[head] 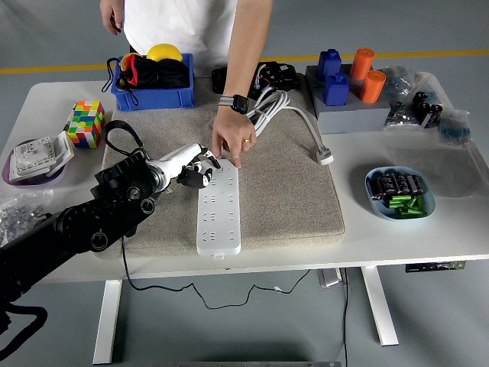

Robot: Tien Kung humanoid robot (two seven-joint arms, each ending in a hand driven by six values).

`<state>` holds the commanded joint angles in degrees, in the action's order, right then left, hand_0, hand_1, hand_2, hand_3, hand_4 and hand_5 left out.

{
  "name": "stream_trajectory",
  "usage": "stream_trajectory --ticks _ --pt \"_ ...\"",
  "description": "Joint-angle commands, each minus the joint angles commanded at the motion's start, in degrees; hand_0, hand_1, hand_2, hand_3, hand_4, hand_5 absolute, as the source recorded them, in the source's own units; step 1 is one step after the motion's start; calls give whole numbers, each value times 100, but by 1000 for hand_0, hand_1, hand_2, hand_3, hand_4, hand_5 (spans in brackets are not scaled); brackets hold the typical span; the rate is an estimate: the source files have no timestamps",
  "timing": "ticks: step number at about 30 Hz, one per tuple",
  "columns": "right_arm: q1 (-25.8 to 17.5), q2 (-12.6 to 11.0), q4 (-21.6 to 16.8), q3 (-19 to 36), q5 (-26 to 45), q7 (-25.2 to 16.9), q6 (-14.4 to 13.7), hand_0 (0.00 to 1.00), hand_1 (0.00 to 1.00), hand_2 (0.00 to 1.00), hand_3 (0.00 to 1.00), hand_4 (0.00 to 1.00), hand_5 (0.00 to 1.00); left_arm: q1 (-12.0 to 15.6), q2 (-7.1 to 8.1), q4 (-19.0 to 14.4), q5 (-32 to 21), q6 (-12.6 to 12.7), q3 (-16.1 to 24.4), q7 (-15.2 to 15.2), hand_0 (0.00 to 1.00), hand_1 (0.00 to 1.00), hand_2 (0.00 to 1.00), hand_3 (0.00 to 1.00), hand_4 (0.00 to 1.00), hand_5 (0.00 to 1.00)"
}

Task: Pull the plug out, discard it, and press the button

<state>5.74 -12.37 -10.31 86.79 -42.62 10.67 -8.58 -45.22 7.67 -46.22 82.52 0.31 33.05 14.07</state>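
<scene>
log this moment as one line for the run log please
left hand: fingers curled, at far end of power strip | person's hand: on same end | plug: out, lying on mat | right arm: not in view

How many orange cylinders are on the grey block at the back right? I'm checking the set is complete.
2. One orange cylinder stands at the far side of the grey block; the other stands just nearer and to its right. More could be hidden behind the blue pieces.

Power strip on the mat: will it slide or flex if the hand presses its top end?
The power strip looks like rigid plastic, so flexing seems unlikely. It lies flat on the textured mat, which probably resists sliding. The person's hand also rests on its far end, likely steadying it beside the left hand.
</scene>
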Motion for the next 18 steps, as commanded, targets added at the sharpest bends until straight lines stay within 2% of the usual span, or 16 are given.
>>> stream_trajectory --ticks 11,18 --pt "2 6 0 2 1 -4 2 739 662 644 613 652 473 14 32 -24 -60 -34 -160 18 2 3 111 649 335 2" --pt "4 10 0 9 13 -10 4 739 662 644 613 652 473 45 62 -256 59 -11 152 -27 2 3 112 647 338 2"
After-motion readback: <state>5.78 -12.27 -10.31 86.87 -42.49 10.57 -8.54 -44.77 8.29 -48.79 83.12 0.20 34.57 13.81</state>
